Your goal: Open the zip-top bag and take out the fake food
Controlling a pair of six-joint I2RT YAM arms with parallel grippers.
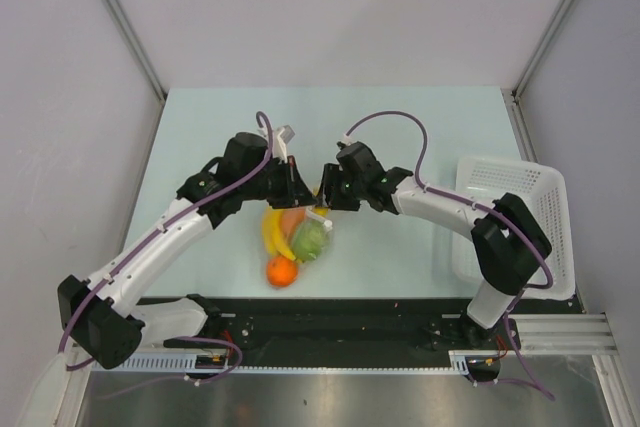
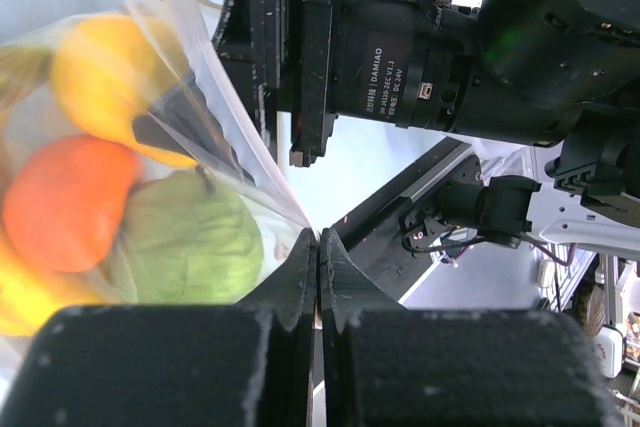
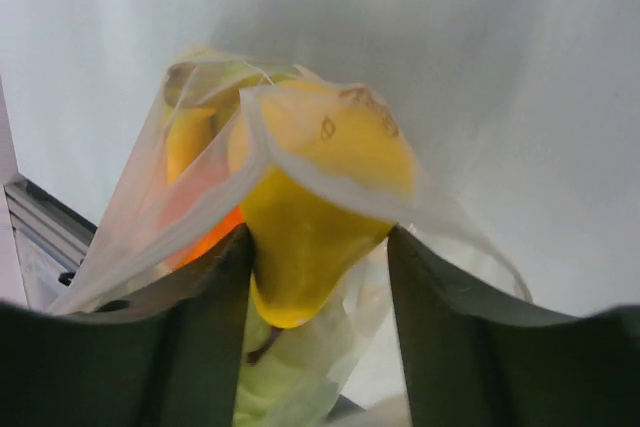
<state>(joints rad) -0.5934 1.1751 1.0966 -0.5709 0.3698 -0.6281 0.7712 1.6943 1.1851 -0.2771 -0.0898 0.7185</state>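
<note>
Clear crinkly plastic zip-top bag lies on the pale green tabletop, left of the white perforated plastic basket and well apart from it. Both arms meet at the bag end farther from the bases, also left of the basket. L gripper: fingers pressed together, pinching a thin edge of the bag film btwn the tips. R gripper, the one nearer the basket: fingers spread wide, bag mouth btwn them, film draped against one finger. A glossy yellow lemon-like fruit sits in the gap inside the film; can't tell if the pads press on it. Fake food seen through the plastic: pale green cabbage, w/ a glossy orange piece touching it on the side away from the basket. Yellow banana bunch lies along the bag side farthest from the basket. Round bright orange sits at the bag's near end, further from the basket than the cabbage; in or out of the film, can't tell from top view.
</note>
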